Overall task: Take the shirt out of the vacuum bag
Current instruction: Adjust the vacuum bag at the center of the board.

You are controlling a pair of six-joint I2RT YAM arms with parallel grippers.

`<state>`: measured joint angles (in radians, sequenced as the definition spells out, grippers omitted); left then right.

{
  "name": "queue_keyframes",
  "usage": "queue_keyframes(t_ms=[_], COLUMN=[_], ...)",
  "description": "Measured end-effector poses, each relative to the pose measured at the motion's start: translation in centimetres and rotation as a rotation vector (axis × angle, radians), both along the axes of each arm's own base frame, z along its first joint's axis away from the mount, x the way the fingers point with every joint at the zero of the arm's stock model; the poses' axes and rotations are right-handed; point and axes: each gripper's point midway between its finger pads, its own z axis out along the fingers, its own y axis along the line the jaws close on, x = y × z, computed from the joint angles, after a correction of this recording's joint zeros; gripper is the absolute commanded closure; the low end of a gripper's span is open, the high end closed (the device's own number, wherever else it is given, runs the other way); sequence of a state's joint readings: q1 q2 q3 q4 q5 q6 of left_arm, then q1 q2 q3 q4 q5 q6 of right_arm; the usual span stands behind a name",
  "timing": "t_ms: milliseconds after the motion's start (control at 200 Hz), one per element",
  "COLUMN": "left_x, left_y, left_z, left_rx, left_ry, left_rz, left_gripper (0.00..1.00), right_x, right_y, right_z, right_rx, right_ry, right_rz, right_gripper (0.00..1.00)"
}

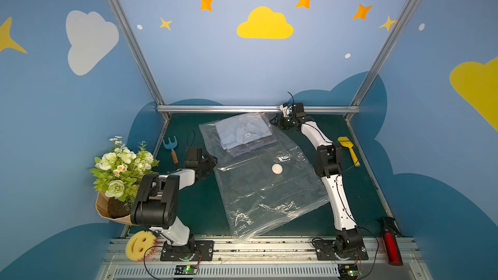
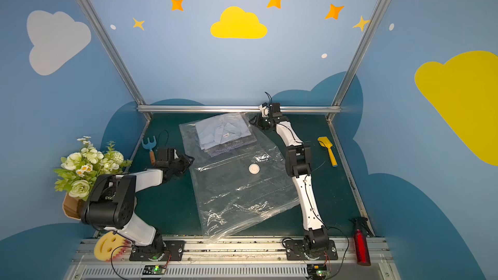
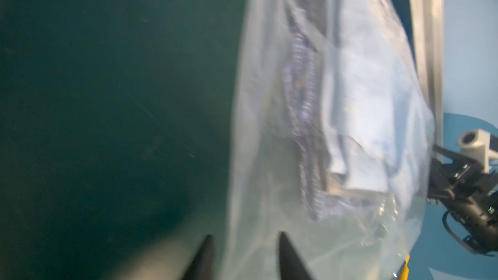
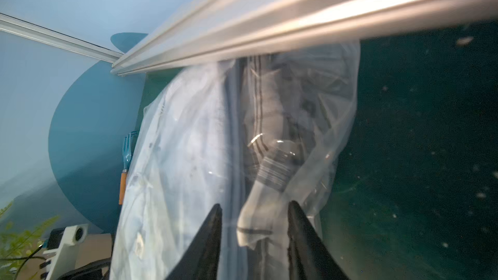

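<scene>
Vacuum bag (image 1: 265, 192): a large clear, crinkled plastic rectangle lying flat and askew on the green table (image 1: 194, 211), with 1 near corner reaching the front rail. A round white valve (image 1: 277, 168) sits near its middle. Inside, at the far end, a folded light-blue shirt (image 1: 241, 131) lies collar up on a checked garment (image 1: 252, 145).
</scene>
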<state>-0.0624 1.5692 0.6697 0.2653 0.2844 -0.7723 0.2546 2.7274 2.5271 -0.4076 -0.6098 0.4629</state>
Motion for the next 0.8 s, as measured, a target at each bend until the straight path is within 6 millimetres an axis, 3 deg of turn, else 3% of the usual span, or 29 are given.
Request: queue_keyframes(t_ms=[60, 160, 265, 335, 441, 516, 676, 801], left_x=[0.3, 1.4, 3.5, 4.7, 6.4, 8.2, 11.8, 13.8], left_y=[-0.3, 1.2, 4.6, 7.2, 10.4, 11.1, 10.0, 8.8], left_z=[2.1, 6.0, 9.4, 10.3, 8.8, 6.8, 2.1, -0.1], left_rx=[0.006, 0.058, 0.113, 0.128, 0.142, 0.128, 0.054, 0.003], left_ry=[-0.047, -0.122, -0.172, -0.183, -0.124, -0.073, 0.008, 0.028], left_rz=[0.005, 0.054, 0.131, 0.187, 0.24, 0.228, 0.138, 0.069], left_gripper=[0.22, 0.25, 0.25, 0.24, 0.22, 0.21, 0.18, 0.17], right_x=[0.2, -0.4, -3.8, -7.1, -12.0, -15.3, -23.5, -29.4], right_y=[-1.1, -3.7, -7.0, -8.7, -9.6, -9.6, -10.0, -11.2], right_z=[1.1, 3.3, 6.4, 8.9, 12.4, 13.1, 9.2, 7.3], right_rx=[-0.023, -0.077, -0.153, -0.174, -0.167, -0.144, -0.17, -0.212], right_ry=[-0.017, -0.032, -0.046, -0.068, -0.107, -0.104, 0.052, 0.173], right_rz=[-0.018, -0.056, -0.11, -0.149, -0.17, -0.174, -0.172, -0.191], right_gripper=[0.52, 0.49, 0.45, 0.44, 0.44, 0.43, 0.4, 0.34])
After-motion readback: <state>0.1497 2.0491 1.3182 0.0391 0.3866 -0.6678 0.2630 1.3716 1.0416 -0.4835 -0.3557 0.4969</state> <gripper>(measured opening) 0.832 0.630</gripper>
